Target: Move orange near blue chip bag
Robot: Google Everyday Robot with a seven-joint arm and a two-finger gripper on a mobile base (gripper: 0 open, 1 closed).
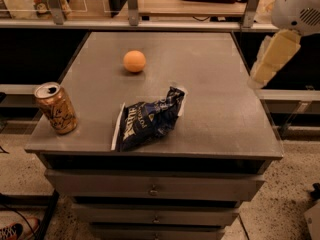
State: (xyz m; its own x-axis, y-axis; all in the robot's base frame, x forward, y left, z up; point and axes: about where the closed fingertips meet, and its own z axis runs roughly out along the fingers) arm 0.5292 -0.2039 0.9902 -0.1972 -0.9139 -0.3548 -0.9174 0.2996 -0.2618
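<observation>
My gripper (pixel 274 59) hovers beyond table (pixel 215 84) right edge, wide open; orange (pixel 134 61) lies apart from bag (pixel 150 119), farther back.

No text can be read with any certainty. The blue chip bag (pixel 150 120), lying at the near middle of the tabletop (pixel 215 84), carries white lettering on its dark foil, but the crumpled letters cannot be made out. The gold-brown can (pixel 56 108) at the near left corner bears dark patterning, its brand illegible. The claw (pixel 270 59) hangs beyond the tabletop's right edge.
</observation>
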